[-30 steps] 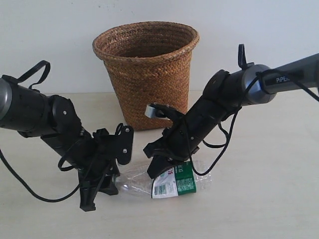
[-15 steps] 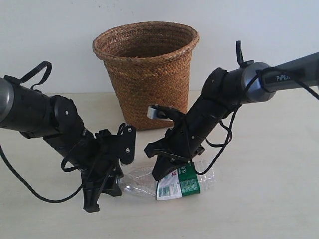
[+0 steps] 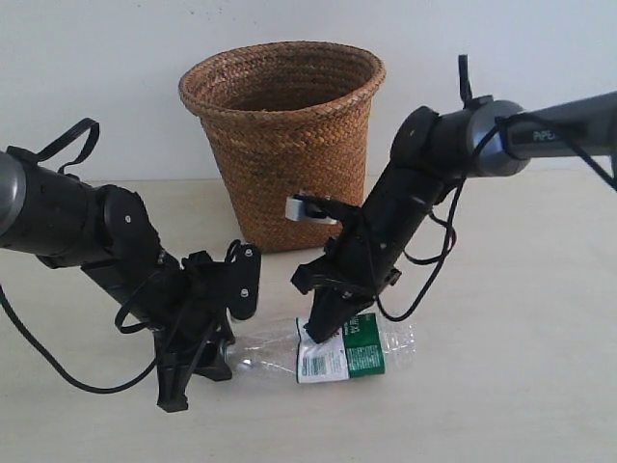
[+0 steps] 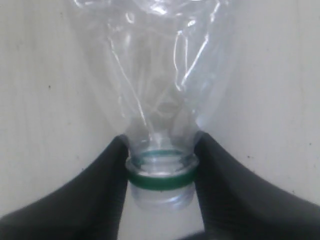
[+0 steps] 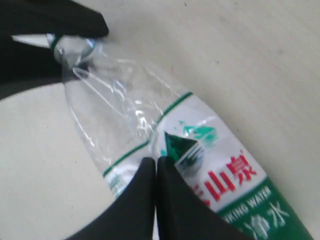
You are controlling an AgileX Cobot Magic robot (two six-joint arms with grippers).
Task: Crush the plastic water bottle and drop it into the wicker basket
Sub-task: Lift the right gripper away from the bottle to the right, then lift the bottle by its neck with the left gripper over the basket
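The plastic water bottle [image 3: 371,345] lies on its side on the table in front of the wicker basket [image 3: 289,145]. It is clear and creased, with a green-and-white label [image 5: 235,175]. Its neck shows a green ring [image 4: 161,178] and no cap. My left gripper [image 3: 226,355] is shut on that neck, one finger on each side [image 4: 160,165]. My right gripper [image 3: 314,334] points steeply down, its fingers closed together with nothing between them. Their tips [image 5: 156,164] are lifting off the bottle at the label's edge, where a corner of the label is folded up.
The basket stands upright behind both grippers, close to the right arm's wrist [image 3: 318,210]. A pale wall runs behind it. Bare light tabletop [image 3: 521,386] lies to the right of the bottle and in front of it. Loose black cables hang under both arms.
My right gripper has swung steeper and begun to lift its tips off the bottle's label. The bottle has shifted slightly. My left gripper has kept its hold on the neck.
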